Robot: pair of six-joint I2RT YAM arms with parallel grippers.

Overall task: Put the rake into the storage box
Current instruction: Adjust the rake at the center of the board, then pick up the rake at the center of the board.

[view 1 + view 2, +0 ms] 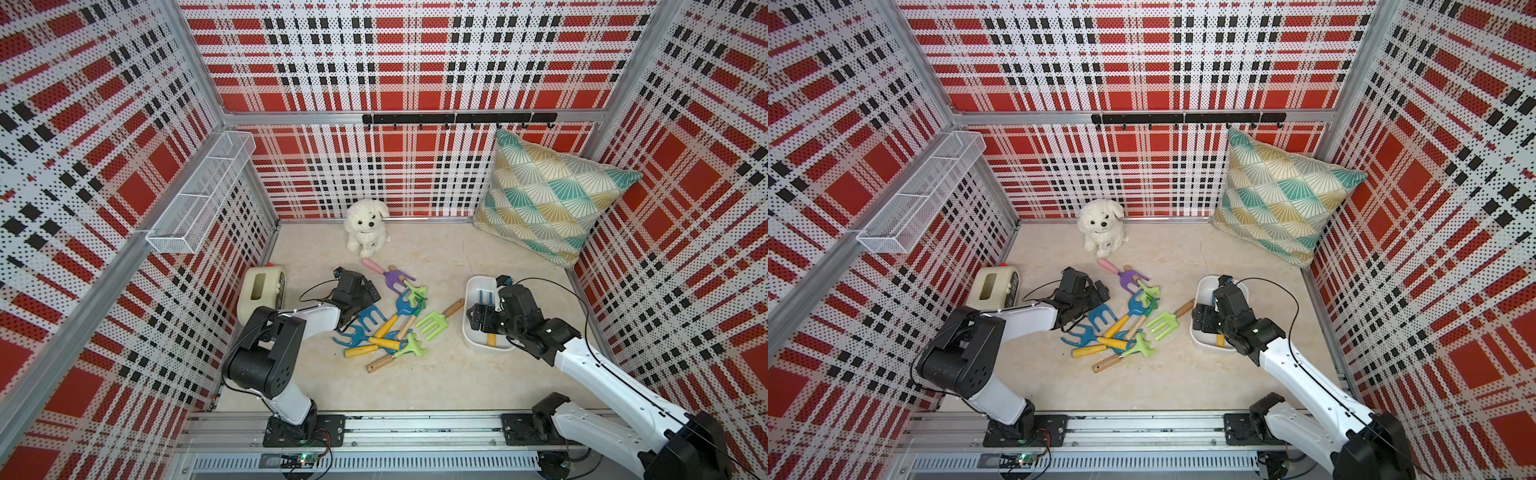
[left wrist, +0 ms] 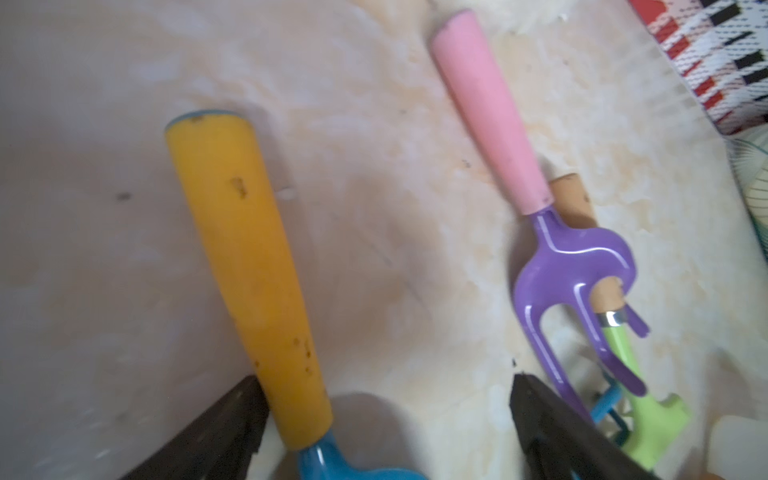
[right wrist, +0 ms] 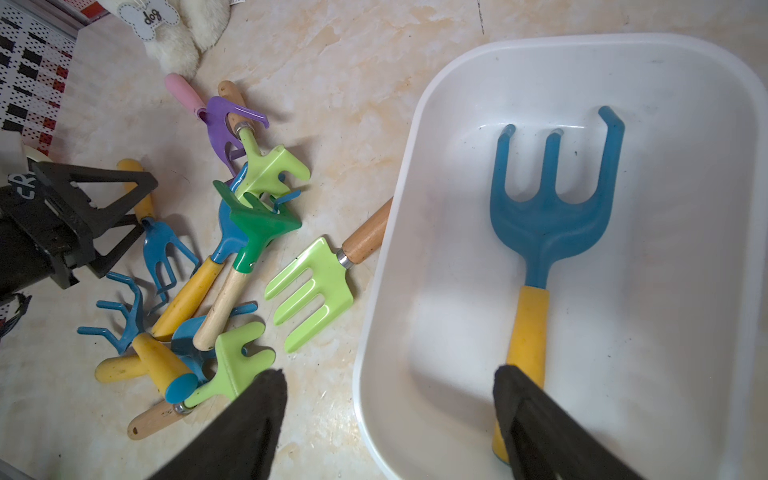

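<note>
Red, black and white plaid panels wall in a pale marbled worktop on three sides. We see the storage box, a white tub, on the robot's right part of the worktop. A blue rake with a yellow handle lies flat inside it, prongs toward the back wall. The right end effector straddles the box wall that faces the middle, jaws spread wide and nothing between them. One of its fingers is above the rake's yellow handle and the other is outside the box. Just beside the box lies a crisscrossed pile of toy rakes, blue, light green and dark green. A light green fork reaches its wooden handle up to the box wall, and a purple rake with a pink handle lies at the pile's far edge. The left end effector is low over the pile's left edge, also spread wide. The yellow handle of a second blue rake runs between its jaws close to one finger; we cannot tell whether they touch. A plush dog sits at the back wall and a patterned cushion leans in the right corner. A wire basket hangs on the left wall above a cream gadget.
</note>
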